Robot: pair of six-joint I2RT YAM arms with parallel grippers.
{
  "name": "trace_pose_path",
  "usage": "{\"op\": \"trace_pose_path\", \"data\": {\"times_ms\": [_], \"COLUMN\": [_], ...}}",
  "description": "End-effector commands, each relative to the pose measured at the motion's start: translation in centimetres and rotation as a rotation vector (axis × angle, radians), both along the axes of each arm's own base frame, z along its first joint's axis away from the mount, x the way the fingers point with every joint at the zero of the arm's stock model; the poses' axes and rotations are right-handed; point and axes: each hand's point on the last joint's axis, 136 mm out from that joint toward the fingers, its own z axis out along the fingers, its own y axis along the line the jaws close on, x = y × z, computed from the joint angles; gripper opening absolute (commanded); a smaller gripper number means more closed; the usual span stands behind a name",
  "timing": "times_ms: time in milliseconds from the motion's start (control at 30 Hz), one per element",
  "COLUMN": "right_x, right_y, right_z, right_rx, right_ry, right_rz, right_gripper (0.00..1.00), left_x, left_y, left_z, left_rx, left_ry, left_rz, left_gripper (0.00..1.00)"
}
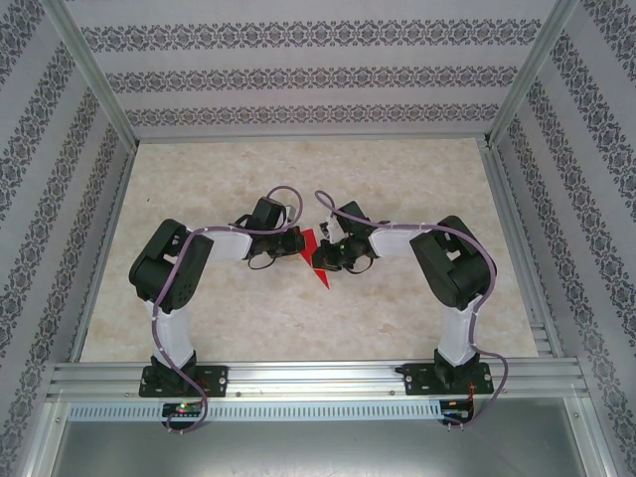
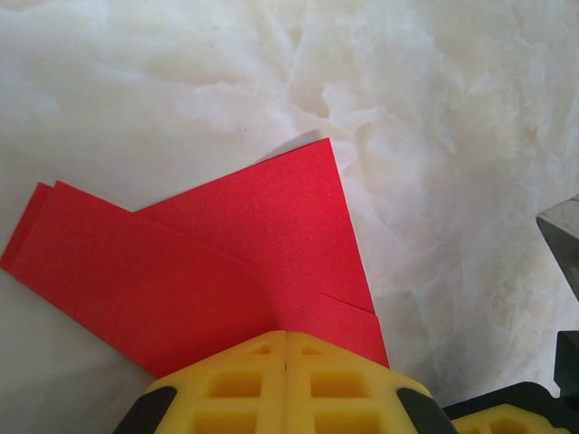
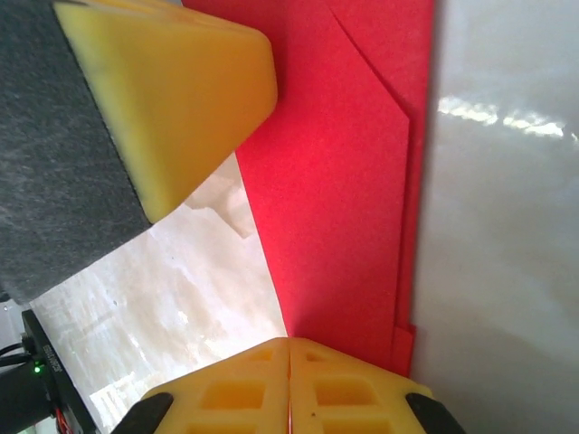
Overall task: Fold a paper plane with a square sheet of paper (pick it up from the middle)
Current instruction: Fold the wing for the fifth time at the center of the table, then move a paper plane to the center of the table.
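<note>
Already we see several folds in the red paper (image 2: pixel 226 262), pointed but not yet a finished plane, both arms' jaws pinched shut on it.

Tabletop (image 1: pixel 298 169) — bare and passable toward the far wall and along both outer sides; centre blocked by the left hand (image 1: pixel 288 245) and right hand (image 1: pixel 328 256), set close together at the red paper (image 1: pixel 309 241); patterned walls (image 1: pixel 298 75) and the near metal rail (image 1: pixel 318 373) bound the space — raised elbows narrow the flanks.
</note>
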Motion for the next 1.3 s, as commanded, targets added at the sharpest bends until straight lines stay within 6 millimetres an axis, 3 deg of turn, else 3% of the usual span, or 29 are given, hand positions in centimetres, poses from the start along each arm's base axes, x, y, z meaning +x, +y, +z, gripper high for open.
{"op": "trace_pose_path", "data": {"times_ms": [0,300,433,533,667,800,900,1100,1267], "right_x": [-1.8,-7.5,-8.6,-7.3,-4.0,0.0,2.4,4.6,4.8], "right_y": [-1.4,-5.0,-5.7,-5.1,-4.7,-7.3,-10.0,-12.3,-14.0], "right_z": [-1.4,-2.5,-2.1,0.0,4.5,7.0,7.9,8.5,7.7], "right_rx": [-0.053,-0.116,-0.120,-0.079,-0.040,-0.111,-0.161,-0.132,-0.134], "right_ry": [0.024,0.097,0.103,0.040,-0.114,-0.265,-0.338,-0.378,-0.387], "right_rz": [0.017,0.028,0.034,0.022,-0.038,-0.184,-0.298,-0.353,-0.407], "right_gripper": [0.08,0.08,0.07,0.08,0.11,0.34,0.54,0.72,0.82], "left_x": [-1.1,-1.2,-1.1,-0.8,-0.1,0.5,0.1,-1.4,-2.5], "left_y": [2.2,2.5,2.3,1.9,0.7,-0.2,-0.2,1.0,1.1], "left_z": [-3.9,-4.6,-4.4,-3.9,-1.1,3.3,5.6,7.0,6.7], "left_rx": [0.143,0.162,0.159,0.147,0.123,0.109,0.168,0.395,0.582], "left_ry": [0.086,0.109,0.107,0.099,0.064,0.020,0.007,0.026,0.052], "left_rz": [0.046,0.056,0.051,0.035,0.010,0.018,0.042,0.101,0.115], "left_gripper": [0.00,0.00,0.00,0.00,0.05,0.19,0.29,0.53,0.62]}}
